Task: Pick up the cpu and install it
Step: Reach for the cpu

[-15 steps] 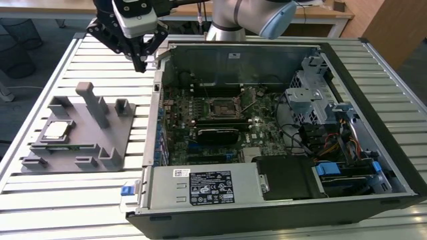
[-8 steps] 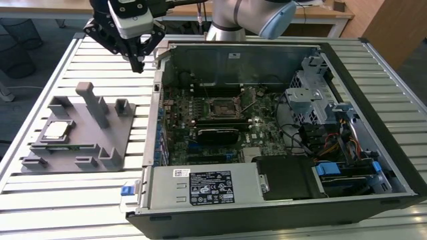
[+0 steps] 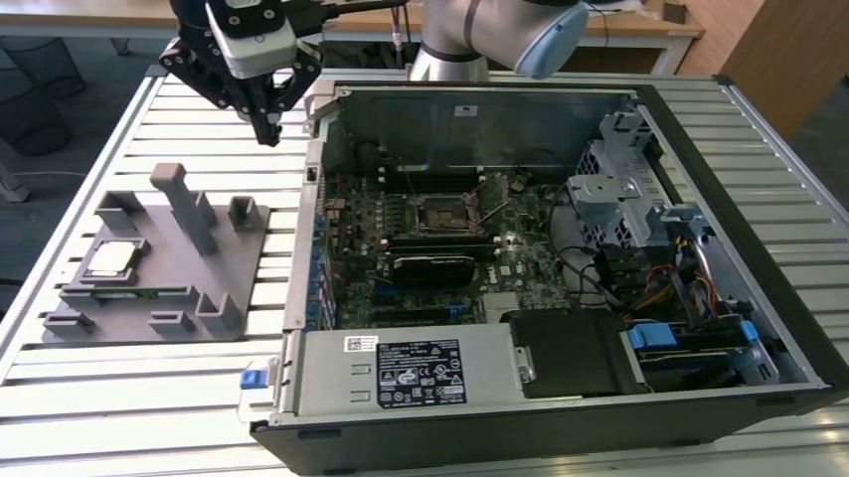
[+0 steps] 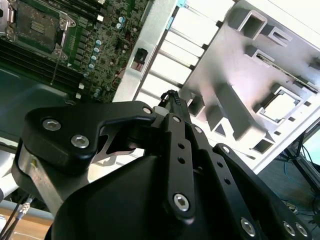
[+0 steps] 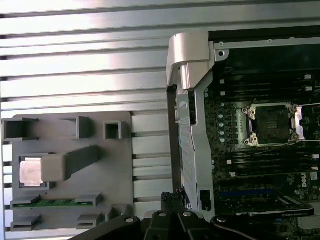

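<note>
End effector (image 3: 272, 137), clenched on nothing, hangs upper left in your exterior view, well apart from the silvery-grey square cpu (image 3: 109, 260).

Tall post (image 3: 186, 209) just beside cpu (image 3: 110, 260)

A tabletop (image 3: 159, 397) of silvery slatted metal profiles is shown in the exterior view, with bright light reflected along its ribs, most strongly toward the exterior view's left. Behind it, a pale wooden desk (image 3: 650, 30) on white legs is seen at the far edge, and a brown wooden panel (image 3: 782, 60) is set at the exterior view's right. At the exterior view's left, a dark grey floor (image 3: 67, 119) is visible, on which a black wire-mesh bin (image 3: 34, 60) is stood and a white cable (image 3: 40, 177) is laid.
</note>
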Motion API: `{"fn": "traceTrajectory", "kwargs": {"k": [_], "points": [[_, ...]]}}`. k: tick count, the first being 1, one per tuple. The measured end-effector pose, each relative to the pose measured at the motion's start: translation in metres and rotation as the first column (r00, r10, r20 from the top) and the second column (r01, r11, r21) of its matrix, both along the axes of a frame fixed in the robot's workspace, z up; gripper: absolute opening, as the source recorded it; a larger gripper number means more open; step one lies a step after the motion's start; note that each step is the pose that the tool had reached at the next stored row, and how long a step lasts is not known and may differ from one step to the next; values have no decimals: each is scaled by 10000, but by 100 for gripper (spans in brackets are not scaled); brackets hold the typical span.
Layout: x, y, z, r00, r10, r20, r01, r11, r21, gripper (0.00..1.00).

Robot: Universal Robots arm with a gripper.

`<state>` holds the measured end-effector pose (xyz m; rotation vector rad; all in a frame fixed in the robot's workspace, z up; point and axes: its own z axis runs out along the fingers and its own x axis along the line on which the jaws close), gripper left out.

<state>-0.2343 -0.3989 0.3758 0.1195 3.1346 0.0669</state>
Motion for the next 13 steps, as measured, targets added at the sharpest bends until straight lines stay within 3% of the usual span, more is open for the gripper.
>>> {"fn": "traceTrajectory", "kwargs": {"k": [13], "points": [[-109, 0, -16, 10000, 0, -23, 0, 10000, -1, 11]]}}
